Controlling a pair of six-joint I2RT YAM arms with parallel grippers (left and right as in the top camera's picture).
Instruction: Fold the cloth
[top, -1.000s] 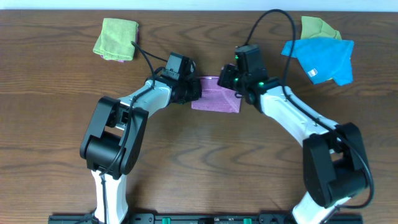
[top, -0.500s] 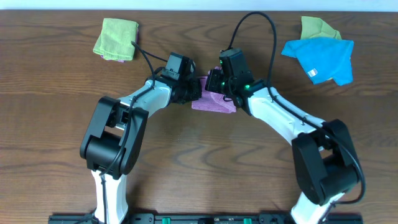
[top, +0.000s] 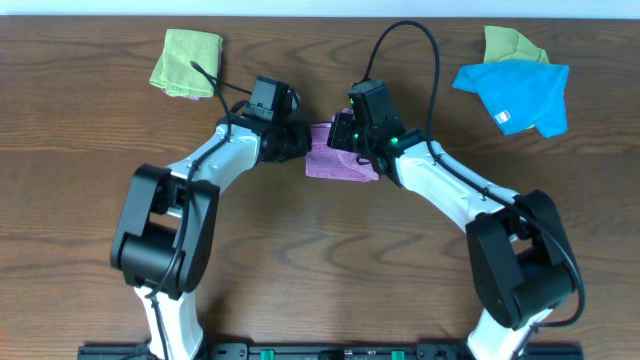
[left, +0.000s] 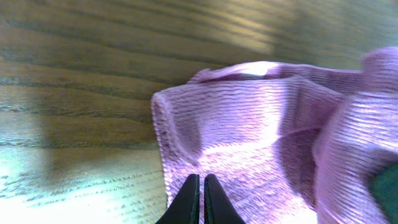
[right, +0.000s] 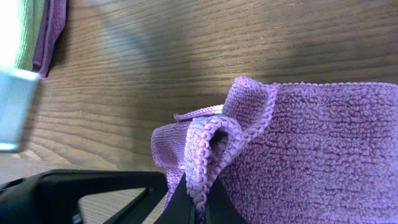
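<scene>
Lilac cloth (top: 330, 166), folded edge pinched by right fingers (right: 179, 208)

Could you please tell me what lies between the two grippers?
The purple cloth lies between the left gripper and the right gripper, each at one edge; the overhead view shows it.

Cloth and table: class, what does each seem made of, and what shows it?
Cloth: soft lilac microfibre-like terry, matte; tiny loops and a stitched hem show. Table: wood or wood-look laminate, slight sheen; dark streaky grain with patches of glare.
</scene>
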